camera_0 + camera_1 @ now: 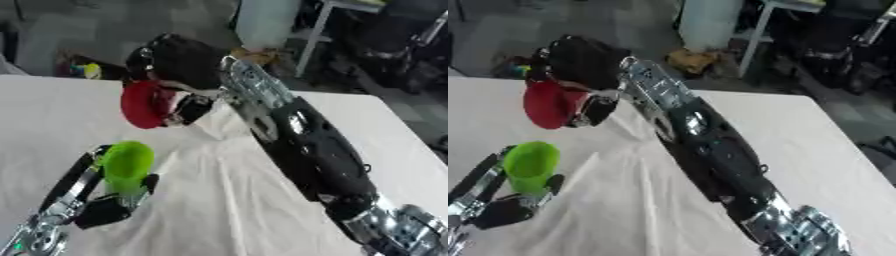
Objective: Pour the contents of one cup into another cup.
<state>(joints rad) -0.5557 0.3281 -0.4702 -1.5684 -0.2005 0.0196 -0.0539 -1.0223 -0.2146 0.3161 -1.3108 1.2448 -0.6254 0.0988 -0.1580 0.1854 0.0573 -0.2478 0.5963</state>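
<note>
A red cup hangs above the white-clothed table, tipped on its side with its mouth facing left. My right hand is shut on it, the arm reaching in from the lower right. Lower left, a green cup stands roughly upright with its opening up. My left hand is shut on the green cup from below and both sides. The red cup sits higher than the green one and slightly to its right. I cannot see what either cup holds.
The table's far edge runs across the top left. Beyond it are a white cylinder, a table leg and dark clutter on the floor. The cloth is wrinkled between the arms.
</note>
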